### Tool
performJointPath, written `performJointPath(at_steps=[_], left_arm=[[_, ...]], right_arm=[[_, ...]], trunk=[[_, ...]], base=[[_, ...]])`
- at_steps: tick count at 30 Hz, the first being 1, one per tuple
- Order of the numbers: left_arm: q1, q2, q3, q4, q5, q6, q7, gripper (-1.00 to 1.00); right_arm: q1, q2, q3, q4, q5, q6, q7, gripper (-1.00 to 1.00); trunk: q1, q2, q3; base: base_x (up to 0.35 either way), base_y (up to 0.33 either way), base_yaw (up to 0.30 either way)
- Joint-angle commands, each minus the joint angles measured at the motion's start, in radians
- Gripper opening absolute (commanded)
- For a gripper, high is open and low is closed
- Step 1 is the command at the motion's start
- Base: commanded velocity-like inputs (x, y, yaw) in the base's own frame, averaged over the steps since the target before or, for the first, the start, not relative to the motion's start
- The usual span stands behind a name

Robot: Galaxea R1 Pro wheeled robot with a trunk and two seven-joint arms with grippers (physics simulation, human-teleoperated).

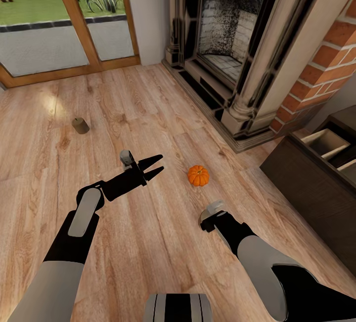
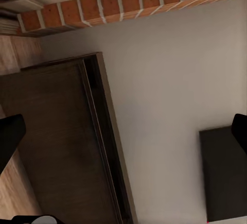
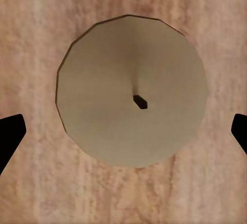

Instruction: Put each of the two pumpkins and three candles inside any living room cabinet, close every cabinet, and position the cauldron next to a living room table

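Right wrist view looks straight down on a pale grey-cream round candle (image 3: 132,91) standing on wooden floor (image 3: 31,38), right gripper (image 3: 123,131) fingertips spread wide either side, gripping nothing. Left gripper (image 1: 157,166) reaches forward, open, empty; small orange ribbed pumpkin (image 1: 198,176) lies nearby.

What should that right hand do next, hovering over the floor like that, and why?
Probably lower straight down and close. The right wrist view shows a candle centred under the open right gripper, a fingertip on each side, standing on the wooden floor, not yet gripped.
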Motion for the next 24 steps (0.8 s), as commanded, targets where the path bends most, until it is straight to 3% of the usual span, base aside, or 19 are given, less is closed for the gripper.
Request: performJointPath(at_steps=[1,13,24], left_arm=[[0.0,0.001,0.0,0.0,0.0,0.0,0.0,1.0],[0.0,0.0,0.0,-0.001,0.0,0.0,0.0,1.0],[0.0,0.0,0.0,-0.002,0.002,0.002,-0.001,1.0]], right_arm=[[0.0,0.0,0.0,0.0,0.0,0.0,0.0,1.0],[0.0,0.0,0.0,0.0,0.0,0.0,0.0,1.0],[0.0,0.0,0.0,0.0,0.0,0.0,0.0,1.0]], trunk=[[0.0,0.0,0.0],[0.003,-0.002,-0.027],[0.003,-0.002,-0.027]], base=[[0.0,0.0,0.0],[0.0,0.0,0.0],[0.036,0.0,0.0]])
